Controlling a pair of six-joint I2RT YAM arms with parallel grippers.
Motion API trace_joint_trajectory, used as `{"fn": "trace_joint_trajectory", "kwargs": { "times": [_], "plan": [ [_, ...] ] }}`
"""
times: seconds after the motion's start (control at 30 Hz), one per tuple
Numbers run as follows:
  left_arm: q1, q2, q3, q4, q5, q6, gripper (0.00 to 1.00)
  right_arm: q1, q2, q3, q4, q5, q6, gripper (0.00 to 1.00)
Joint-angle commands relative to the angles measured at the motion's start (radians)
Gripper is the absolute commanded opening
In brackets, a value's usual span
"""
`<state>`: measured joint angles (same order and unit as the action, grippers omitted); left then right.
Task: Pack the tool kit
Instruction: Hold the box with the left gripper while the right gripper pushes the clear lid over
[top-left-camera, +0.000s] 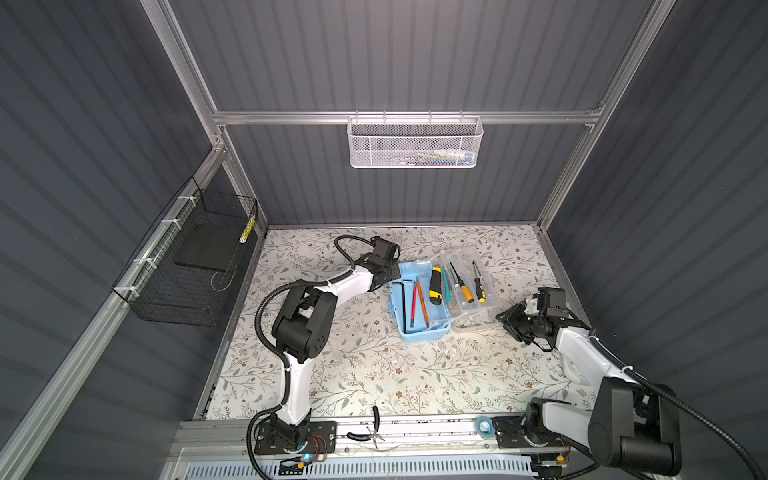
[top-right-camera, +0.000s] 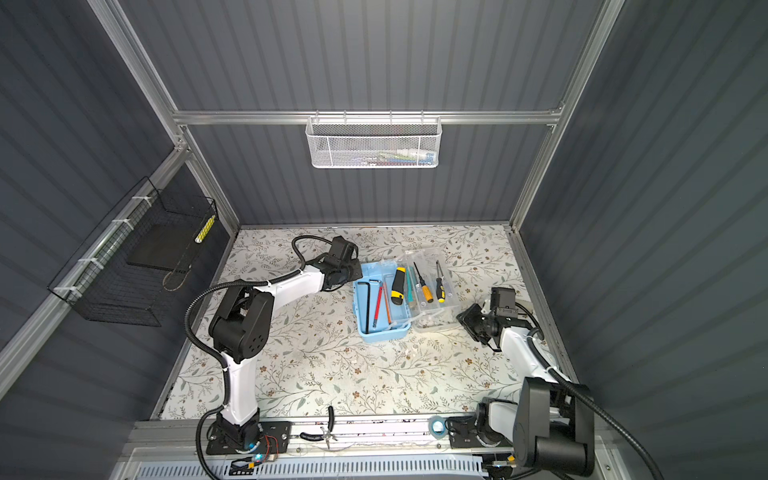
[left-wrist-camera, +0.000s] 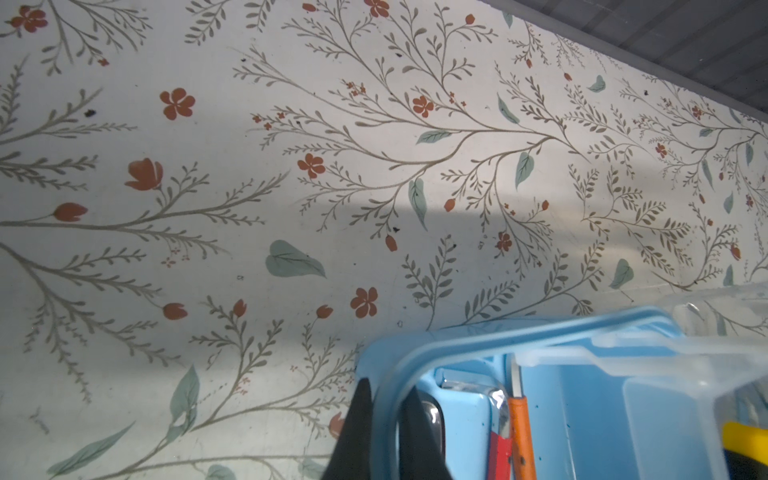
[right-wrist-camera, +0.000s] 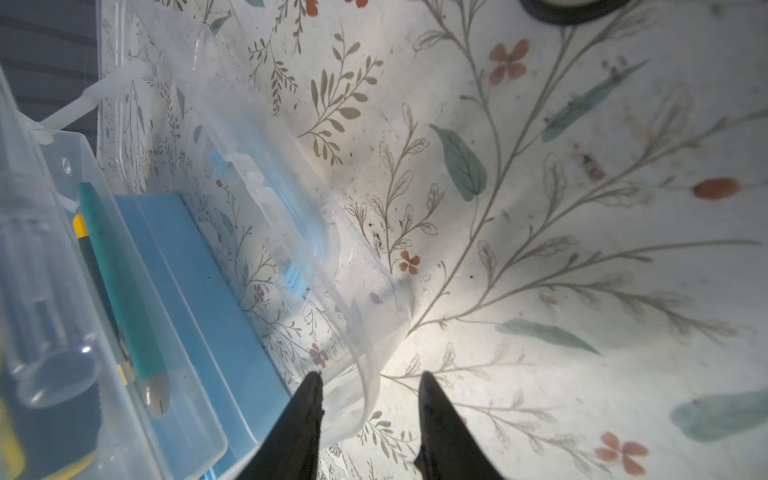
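In both top views the table (top-left-camera: 365, 365) wears a cream floral covering and sits inside grey ribbed walls (top-left-camera: 415, 54) edged by an aluminium frame (top-left-camera: 291, 117). A white mesh basket (top-left-camera: 415, 143) hangs on the back rail, a black wire basket (top-left-camera: 183, 270) on the side wall, and pliers (top-left-camera: 376, 422) lie on the metal strip at the front, between my two bases. The light-blue case (top-left-camera: 424, 332) sits toward the back of the table, right of the middle, with its clear lid (top-left-camera: 478, 309) swung open toward my right arm. Inside lie a black hex key (top-left-camera: 404, 303), screwdrivers (top-left-camera: 422, 305) and a yellow-black utility knife (top-left-camera: 435, 286). My left end effector (top-left-camera: 390, 277) is at the case's far corner and my right end effector (top-left-camera: 506, 321) is just beside the lid.

The left wrist view is mostly flowered surface, speckled with dark crumbs and crossed by a band of shadow. My left fingers (left-wrist-camera: 359, 415) are clamped on the case's blue rim.

In the right wrist view the surface is brightly lit and scuffed. My right fingers (right-wrist-camera: 307, 415) stand a narrow way apart, and the lid's curved edge passes between them, unpinched.
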<state>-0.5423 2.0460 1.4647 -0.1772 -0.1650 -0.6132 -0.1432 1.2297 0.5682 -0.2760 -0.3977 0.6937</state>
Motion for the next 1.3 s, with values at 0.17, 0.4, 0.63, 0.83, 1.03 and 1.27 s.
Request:
{"fn": "trace_joint_trajectory", "kwargs": {
  "times": [0.17, 0.4, 0.63, 0.83, 1.03, 1.27],
  "plan": [
    [0.023, -0.015, -0.02, 0.026, 0.012, 0.001, 0.0, -0.001, 0.108, 0.034, 0.061, -0.016, -0.034, 0.34],
    [0.022, -0.012, -0.026, 0.034, 0.025, -0.009, 0.0, 0.001, 0.173, 0.03, 0.111, -0.026, -0.027, 0.14],
    [0.022, -0.01, -0.023, 0.044, 0.049, -0.007, 0.0, 0.018, 0.134, 0.04, 0.107, -0.005, -0.038, 0.0],
    [0.021, -0.006, -0.009, 0.048, 0.07, -0.001, 0.0, 0.088, 0.045, 0.083, 0.053, 0.13, -0.063, 0.0],
    [0.021, -0.006, -0.005, 0.05, 0.08, 0.008, 0.0, 0.242, -0.077, 0.183, -0.074, 0.357, -0.103, 0.0],
    [0.021, -0.006, -0.004, 0.063, 0.096, 0.01, 0.0, 0.448, -0.173, 0.306, -0.191, 0.608, -0.13, 0.0]
  ]
}}
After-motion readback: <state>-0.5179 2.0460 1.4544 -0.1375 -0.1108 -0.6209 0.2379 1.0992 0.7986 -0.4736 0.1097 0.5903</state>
